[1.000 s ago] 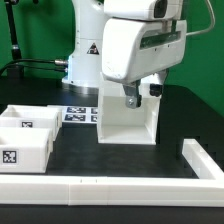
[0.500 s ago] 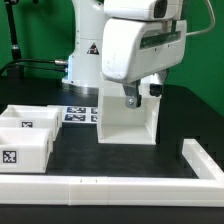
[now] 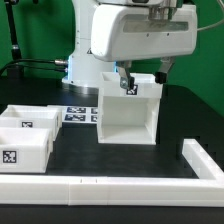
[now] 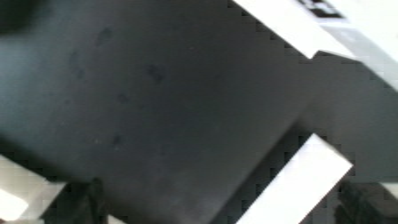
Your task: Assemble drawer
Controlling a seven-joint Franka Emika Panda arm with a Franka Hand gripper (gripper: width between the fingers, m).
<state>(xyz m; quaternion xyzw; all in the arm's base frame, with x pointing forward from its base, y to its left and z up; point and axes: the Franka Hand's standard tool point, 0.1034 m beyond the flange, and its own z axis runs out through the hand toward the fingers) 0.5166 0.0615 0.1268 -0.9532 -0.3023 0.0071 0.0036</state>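
The drawer's casing (image 3: 128, 120) stands upright and hollow on the black table in the middle of the exterior view. The two smaller trays (image 3: 24, 142), each with a black-and-white tag, sit one behind the other at the exterior view's left. My gripper (image 3: 127, 87) hangs just above the casing's top edge, and its fingers (image 3: 133, 89) hold nothing. In the wrist view my gripper (image 4: 214, 205) is open, with dark fingers at the two sides. Between them lie the black table and a slanted white edge (image 4: 313, 170), probably the casing's wall.
The marker board (image 3: 78, 114) lies flat behind the trays, next to the casing; part of a tag (image 4: 326, 8) shows in the wrist view. A low white border wall (image 3: 110, 186) runs along the front and turns back at the exterior view's right (image 3: 202, 158). The robot base (image 3: 85, 62) stands behind.
My hand has risen from the casing's top and turned, so its wide white body now spans across the view. The casing and trays have not moved.
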